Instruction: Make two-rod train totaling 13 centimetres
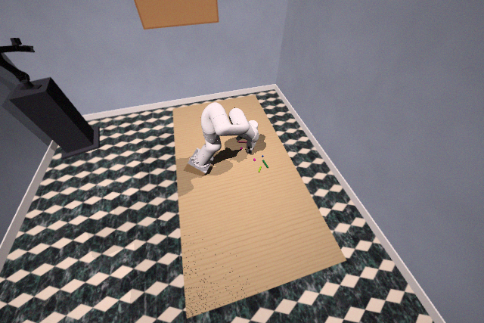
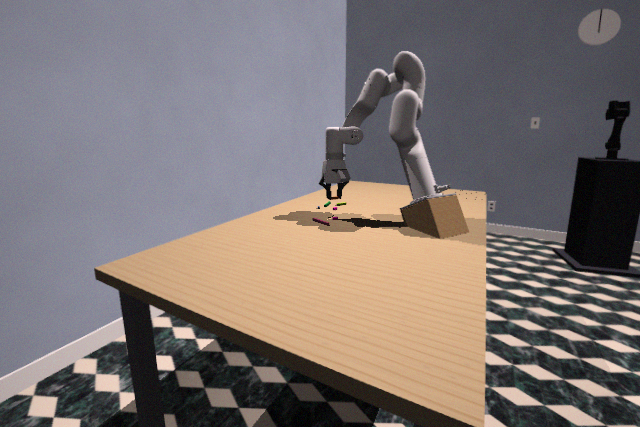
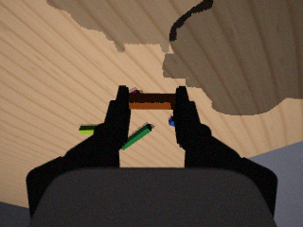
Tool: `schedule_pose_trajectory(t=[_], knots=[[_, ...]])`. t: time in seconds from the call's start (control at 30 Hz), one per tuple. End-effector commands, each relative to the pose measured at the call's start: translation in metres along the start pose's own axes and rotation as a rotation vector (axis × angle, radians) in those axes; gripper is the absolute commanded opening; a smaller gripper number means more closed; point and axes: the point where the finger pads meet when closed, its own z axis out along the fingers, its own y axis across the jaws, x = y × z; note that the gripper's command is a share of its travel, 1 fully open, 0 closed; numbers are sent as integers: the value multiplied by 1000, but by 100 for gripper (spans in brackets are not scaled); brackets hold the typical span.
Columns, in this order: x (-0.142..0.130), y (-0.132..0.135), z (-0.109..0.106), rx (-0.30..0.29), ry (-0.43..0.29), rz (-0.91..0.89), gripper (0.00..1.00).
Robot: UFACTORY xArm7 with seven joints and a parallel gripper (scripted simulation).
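My gripper [image 1: 249, 151] [image 2: 334, 195] [image 3: 151, 98] is shut on the orange rod [image 3: 151, 106] [image 2: 334, 198], held crosswise between the fingertips above the table. A long pink rod [image 1: 242, 141] [image 2: 320, 221] lies on the table in the arm's shadow. A short magenta rod [image 1: 241, 148] [image 2: 334, 217] lies near it. Another magenta rod [image 1: 254, 159] [image 2: 334, 208] lies apart. A magenta end [image 3: 135, 91] shows behind the orange rod in the wrist view; I cannot tell which rod it is.
A green rod [image 1: 265, 163] [image 2: 327, 203] [image 3: 137, 136], a lime rod [image 1: 259, 169] [image 2: 341, 203] [image 3: 87, 130] and a small blue rod [image 1: 262, 156] [image 2: 318, 207] [image 3: 171, 122] lie apart on the table [image 1: 249, 225] [image 2: 310, 262]. The arm's base stands at one long table edge.
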Motion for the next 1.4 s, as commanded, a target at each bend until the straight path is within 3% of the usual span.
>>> schedule_pose_trajectory(t=[0.0, 0.23, 0.43, 1.37], knots=[[-3, 2, 22, -2, -9, 1, 38], [-3, 3, 42, -2, -9, 1, 38], [-3, 3, 47, -2, -9, 1, 38], [-3, 3, 48, -2, -8, 1, 38]])
